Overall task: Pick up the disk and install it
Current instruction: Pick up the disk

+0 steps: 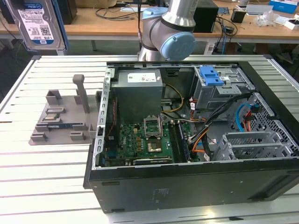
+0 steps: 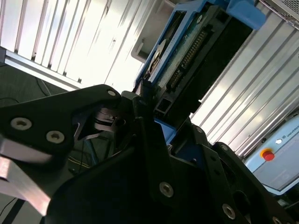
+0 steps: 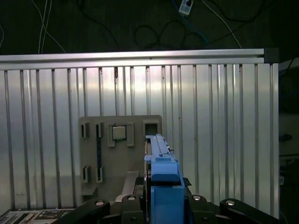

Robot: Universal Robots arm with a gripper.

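Observation:
The disk (image 1: 39, 23), silver with a white-and-blue label and blue rails, hangs high in the air at the exterior view's far left, well above the table. In the first wrist view the disk (image 3: 161, 163) stands edge-on, its blue rail facing the camera, with my gripper (image 3: 161, 201) shut on its lower end. In the second wrist view the disk (image 2: 187, 56) shows its circuit-board side, clamped between the black fingers (image 2: 145, 100) of my gripper (image 2: 154, 122).
The grey slotted holder stand (image 1: 60, 119) sits on the slatted table (image 1: 28, 177), below the disk in the first wrist view (image 3: 119, 154). The open computer case (image 1: 187, 135) lies to its right, with the grey drive cage and blue latch (image 1: 212, 74) at the back.

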